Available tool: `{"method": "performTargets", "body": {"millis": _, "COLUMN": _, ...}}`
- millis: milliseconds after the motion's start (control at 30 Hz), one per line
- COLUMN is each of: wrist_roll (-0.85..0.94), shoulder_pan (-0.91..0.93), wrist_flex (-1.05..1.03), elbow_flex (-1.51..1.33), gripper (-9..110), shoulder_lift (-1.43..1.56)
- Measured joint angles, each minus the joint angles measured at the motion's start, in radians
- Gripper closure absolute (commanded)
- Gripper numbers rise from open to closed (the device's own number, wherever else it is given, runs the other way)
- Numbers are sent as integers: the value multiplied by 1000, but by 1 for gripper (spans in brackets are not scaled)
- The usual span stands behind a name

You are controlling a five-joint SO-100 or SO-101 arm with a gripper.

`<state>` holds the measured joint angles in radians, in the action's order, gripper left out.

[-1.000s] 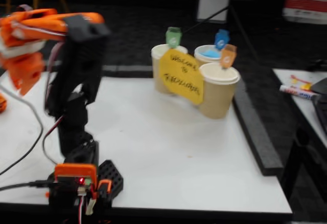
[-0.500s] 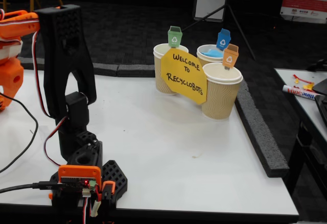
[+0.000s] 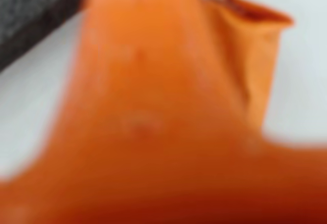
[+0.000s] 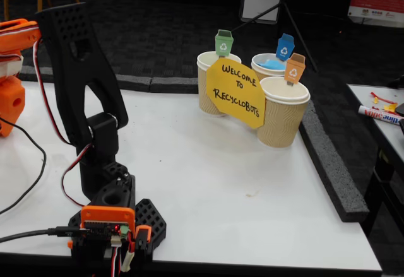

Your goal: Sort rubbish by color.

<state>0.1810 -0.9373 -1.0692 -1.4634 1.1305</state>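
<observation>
Here the fixed view shows three tan ribbed paper cups (image 4: 281,119) grouped at the far side of the white table (image 4: 214,188), each with a small coloured bin-shaped tag, and a yellow hand-lettered paper sign (image 4: 235,92) leaning across their fronts. A light blue crumpled paper wad (image 4: 273,64) lies inside the rear cup under the blue tag, just behind the cup with the orange tag; whether the cups with the green and orange tags hold anything cannot be told, and no green wad shows anywhere on the table, though an orange one shows in the wrist view. The black and orange robot arm (image 4: 82,75) stands well to the left of the cups, its upper link reaching out past the left edge of that view, so the gripper itself is not seen there. In the wrist view a blurred orange mass (image 3: 153,112) fills nearly everything over white table, with the orange paper wad partly behind it, and how the fingers stand cannot be told. As a judgement, any wad yet to be sorted lies on the arm's side away from the cups, so the coming move turns on carrying rightward toward the matching tag
</observation>
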Motion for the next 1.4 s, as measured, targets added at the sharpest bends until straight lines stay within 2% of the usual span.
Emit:
{"method": "performTargets", "body": {"millis": 167, "wrist_roll": 0, "shoulder_pan": 0, "wrist_flex": 6, "elbow_flex": 78, "gripper": 101, "shoulder_lift": -37}}
{"method": "performTargets", "body": {"millis": 567, "wrist_roll": 0, "shoulder_pan": 9, "wrist_flex": -31, "elbow_flex": 112, "gripper": 101, "shoulder_lift": -25}}
{"method": "performTargets", "body": {"millis": 667, "wrist_roll": 0, "shoulder_pan": 11, "wrist_flex": -31, "elbow_flex": 46, "gripper": 101, "shoulder_lift": 37}}
{"method": "performTargets", "body": {"millis": 1100, "wrist_roll": 0, "shoulder_pan": 12, "wrist_flex": -77, "elbow_flex": -453, "gripper": 101, "shoulder_lift": 712}}
{"method": "performTargets", "body": {"millis": 1400, "wrist_roll": 0, "shoulder_pan": 12, "wrist_flex": -201, "elbow_flex": -634, "gripper": 101, "shoulder_lift": 1238}}
